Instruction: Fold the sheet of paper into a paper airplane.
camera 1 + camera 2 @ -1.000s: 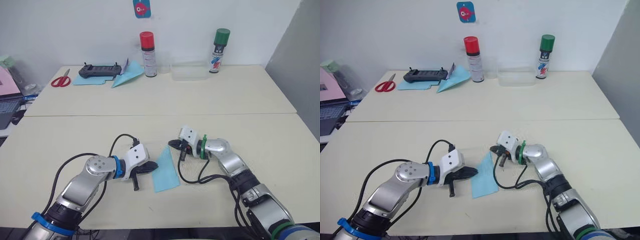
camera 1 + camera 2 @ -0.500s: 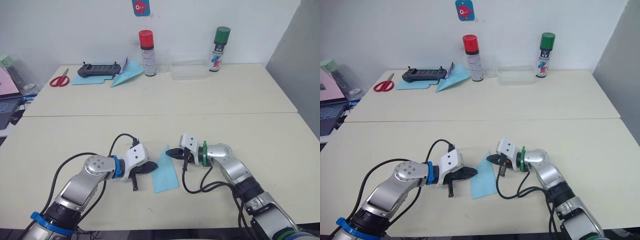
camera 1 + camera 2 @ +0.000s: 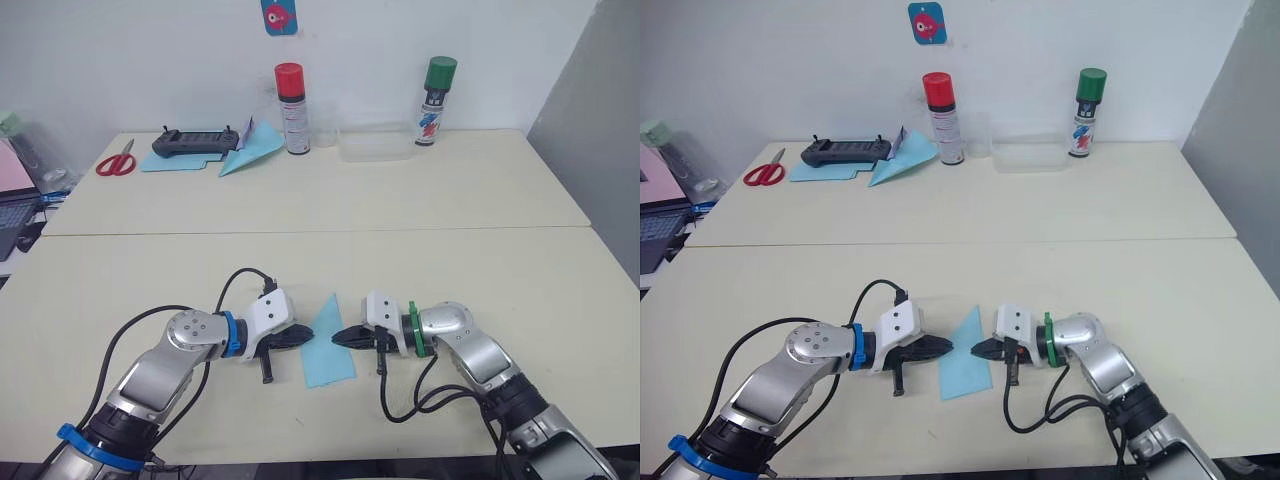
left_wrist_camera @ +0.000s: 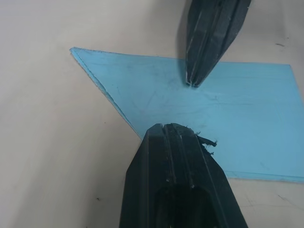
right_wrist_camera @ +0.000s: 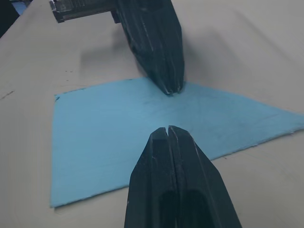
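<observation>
The sheet of paper (image 3: 328,356) is a light blue folded piece with one pointed corner facing away from me, lying flat on the near table. My left gripper (image 3: 306,338) is shut, its tip resting on the paper's left edge. From the other side, my right gripper (image 3: 338,338) is also shut, its tip on the paper's right part, facing the left one. In the left wrist view my left gripper (image 4: 168,127) points at the right gripper's fingers (image 4: 204,57) across the paper (image 4: 237,128). The right wrist view shows my right gripper (image 5: 168,129) over the paper (image 5: 104,152).
On the far table stand a red-capped spray can (image 3: 290,95), a green-capped can (image 3: 436,88) and a clear plastic box (image 3: 375,146). A black controller (image 3: 197,141) lies on a flat blue sheet (image 3: 165,162), beside a blue paper dart (image 3: 250,152) and red scissors (image 3: 115,160).
My right gripper has slid toward me along the paper's right side, from near its pointed corner to its middle. The left gripper has hardly moved.
</observation>
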